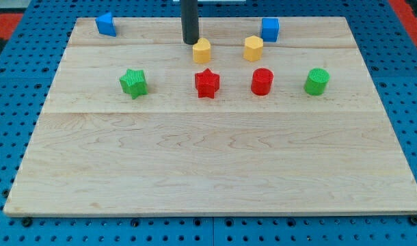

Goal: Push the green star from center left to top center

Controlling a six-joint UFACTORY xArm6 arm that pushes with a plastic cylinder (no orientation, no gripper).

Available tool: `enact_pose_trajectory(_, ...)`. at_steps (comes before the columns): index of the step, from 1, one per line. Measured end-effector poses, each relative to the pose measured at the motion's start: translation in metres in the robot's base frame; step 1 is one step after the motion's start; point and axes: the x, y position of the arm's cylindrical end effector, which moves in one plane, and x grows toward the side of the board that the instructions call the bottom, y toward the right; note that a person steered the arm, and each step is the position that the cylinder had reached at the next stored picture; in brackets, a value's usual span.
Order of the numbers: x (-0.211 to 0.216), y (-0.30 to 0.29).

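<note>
A pale wooden board (pixel 215 164) of jointed planks is lying across a blue perforated base (pixel 10 75), filling most of the view. The straight dark rod (pixel 189 20) is coming down from the view's top edge, and my tip (pixel 189 43) is resting near the board's top centre, just beside the left shoulder of a yellow heart-shaped block (pixel 202 50); whether the two are touching cannot be told. The rod carries no jaws, so there is nothing to open or close, and it is holding nothing.

The ribbed green star block (pixel 133 83) is sitting at centre left, standing free with open board all round it. It is lying down and to the view's left of my tip, well apart from it. That is the relation the coming move appears to turn on: the star's goal is roughly where my tip is now, so my tip would likely need to circle round to the star's lower-left side before driving it up and to the right.

Also in the middle row are sitting a red star block (pixel 207 83), a red cylinder (pixel 262 81) and a green cylinder (pixel 317 81). A yellow hexagonal block (pixel 253 48) and two blue blocks (pixel 106 24) (pixel 270 29) are lining the top.
</note>
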Motion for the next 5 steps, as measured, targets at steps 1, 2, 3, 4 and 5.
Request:
enact_pose_trajectory(1, 0.036, 0.03)
enact_pose_trajectory(2, 0.055, 0.025)
enact_pose_trajectory(3, 0.056, -0.036)
enact_pose_trajectory(4, 0.106, -0.056)
enact_pose_trajectory(5, 0.159, -0.072)
